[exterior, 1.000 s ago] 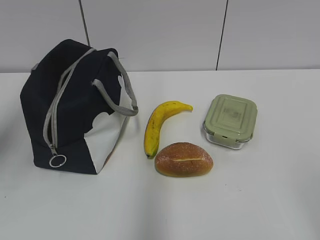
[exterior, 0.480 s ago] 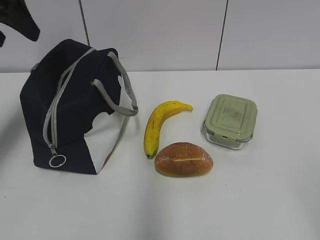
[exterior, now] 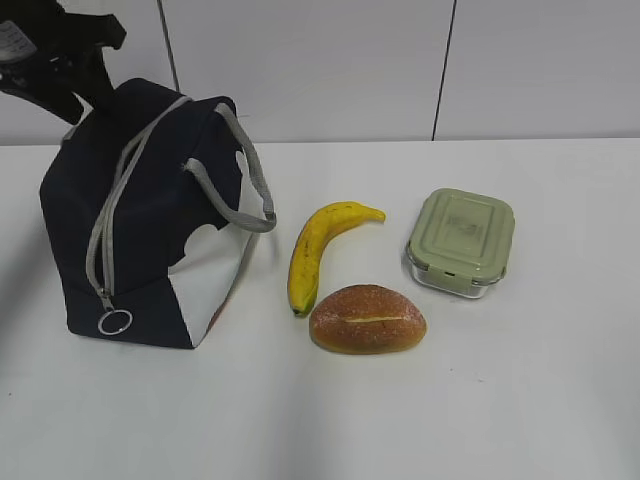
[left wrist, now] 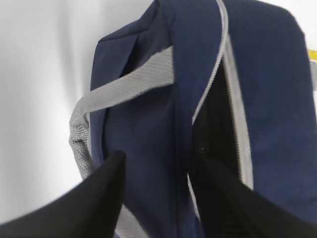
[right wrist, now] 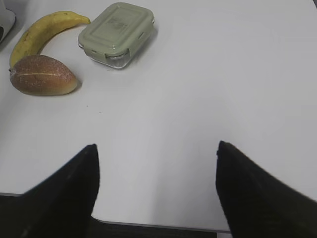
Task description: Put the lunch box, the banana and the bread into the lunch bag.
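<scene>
Two hands gaping empty, left hand (left wrist: pixel 156 191) above lunch bag (exterior: pixel 150 220), right hand (right wrist: pixel 156 188) over table (right wrist: pixel 208 99)

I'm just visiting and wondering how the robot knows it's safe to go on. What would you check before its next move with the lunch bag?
1. Lunch bag upright on the table: ok.
2. Zipper open enough for loading: not ok; the left wrist view shows only a narrow dark gap, and the ring pull hangs at the low end.
3. Left end effector lined up at the bag top: ok, its fingers straddle the fabric beside the zipper; grip cannot tell.
4. Right end effector free: ok, open over bare table.
5. Banana, bread, lunch box outside the bag, unobstructed: ok.
</scene>
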Available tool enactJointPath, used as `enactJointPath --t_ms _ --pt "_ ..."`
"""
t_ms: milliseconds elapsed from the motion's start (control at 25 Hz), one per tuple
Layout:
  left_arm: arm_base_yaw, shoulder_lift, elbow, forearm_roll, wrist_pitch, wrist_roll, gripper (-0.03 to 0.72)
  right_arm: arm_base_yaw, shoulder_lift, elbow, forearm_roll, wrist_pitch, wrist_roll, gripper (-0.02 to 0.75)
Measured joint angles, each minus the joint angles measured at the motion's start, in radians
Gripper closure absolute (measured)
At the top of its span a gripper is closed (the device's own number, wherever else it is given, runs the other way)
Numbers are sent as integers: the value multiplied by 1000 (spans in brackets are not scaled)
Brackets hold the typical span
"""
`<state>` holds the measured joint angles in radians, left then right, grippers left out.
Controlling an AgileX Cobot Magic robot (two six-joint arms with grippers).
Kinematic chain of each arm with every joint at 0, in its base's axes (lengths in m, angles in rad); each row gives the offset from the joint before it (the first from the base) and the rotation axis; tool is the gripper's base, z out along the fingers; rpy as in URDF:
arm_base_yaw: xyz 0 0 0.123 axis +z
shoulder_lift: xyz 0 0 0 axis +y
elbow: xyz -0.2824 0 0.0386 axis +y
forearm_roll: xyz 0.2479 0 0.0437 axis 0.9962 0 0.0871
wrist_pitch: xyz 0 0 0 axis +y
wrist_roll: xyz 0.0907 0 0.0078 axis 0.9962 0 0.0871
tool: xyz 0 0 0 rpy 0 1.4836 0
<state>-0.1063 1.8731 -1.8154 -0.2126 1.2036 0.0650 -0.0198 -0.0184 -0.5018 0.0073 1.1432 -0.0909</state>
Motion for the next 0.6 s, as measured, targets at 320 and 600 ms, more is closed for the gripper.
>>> enactJointPath --t_ms 320,600 --pt "0 47 -5 25 1 1 514 0 0 0 0 0 0 193" --pt "0 47 -6 -3 2 2 691 0 0 0 0 0 0 193"
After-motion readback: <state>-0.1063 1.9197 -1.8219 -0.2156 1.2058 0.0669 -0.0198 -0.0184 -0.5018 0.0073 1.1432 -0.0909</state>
